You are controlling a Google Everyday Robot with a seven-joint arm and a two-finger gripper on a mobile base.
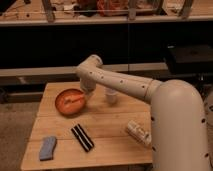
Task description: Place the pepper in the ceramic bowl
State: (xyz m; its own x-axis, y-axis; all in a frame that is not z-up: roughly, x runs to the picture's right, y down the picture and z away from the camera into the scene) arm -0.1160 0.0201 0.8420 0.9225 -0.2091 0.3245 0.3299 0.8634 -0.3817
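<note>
As things lie, step: placing, with the small pale-orange pepper (74,99) seemingly in the round orange-red ceramic bowl (61,106), counter (107,131) far-left corner.
Gripper (88,93): at bowl's right rim; grip cannot be told.
Next: likely lift clear.

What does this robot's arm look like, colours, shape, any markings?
The arm is cream-white: thick rounded tubes with bulbous joints, widening into a big shoulder. Small dark dots run along its shell; no loose cables show. The gripper, at the ceramic bowl's rim, looks pale grey.
</note>
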